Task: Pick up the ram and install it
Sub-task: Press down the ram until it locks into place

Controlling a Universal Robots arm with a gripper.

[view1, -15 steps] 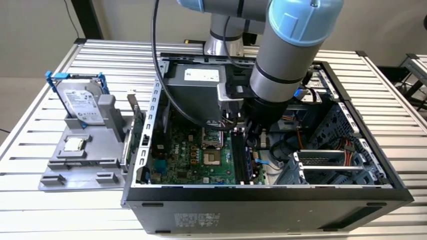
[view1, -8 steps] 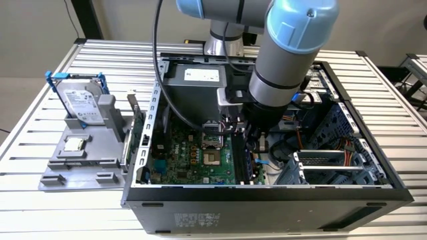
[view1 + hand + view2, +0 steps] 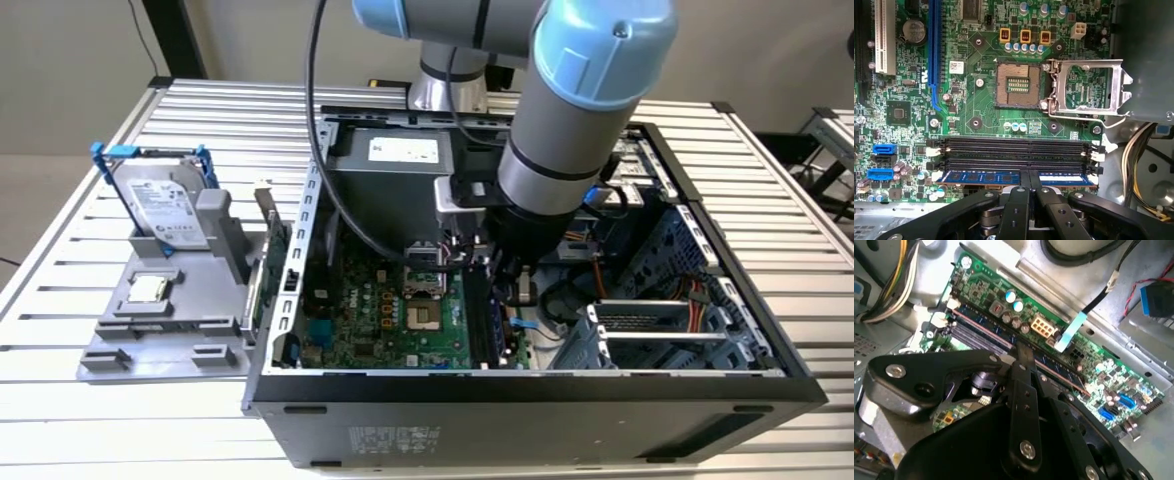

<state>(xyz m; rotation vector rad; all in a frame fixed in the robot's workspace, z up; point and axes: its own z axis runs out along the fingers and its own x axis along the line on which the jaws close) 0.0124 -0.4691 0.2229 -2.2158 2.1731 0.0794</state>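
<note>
Four memory slots (image 3: 1014,152) run side by side on the motherboard (image 3: 979,75), and your ram (image 3: 984,176) lies along the one nearest the gripper (image 3: 1029,180), its blue face with white labels showing in the first wrist view. Gripper fingers (image 3: 1021,200) are pinched together over the stick's mid-length; they look clamped on its top edge, though you can't see the contact itself, so treat the grip as probable. Whether the stick is fully seated you can't tell; white latches (image 3: 1097,159) sit at the slot ends. In the second wrist view the same fingers (image 3: 1024,365) come down onto the slot row (image 3: 984,332), beside the white power connector (image 3: 1042,329). In the exterior view the arm (image 3: 567,130) reaches down into the open computer case (image 3: 534,390) on the bench (image 3: 80,420). At the exterior view's left, a grey fixture (image 3: 174,320) holds a hard drive (image 3: 160,205) in a blue frame, well apart from the gripper.
</note>
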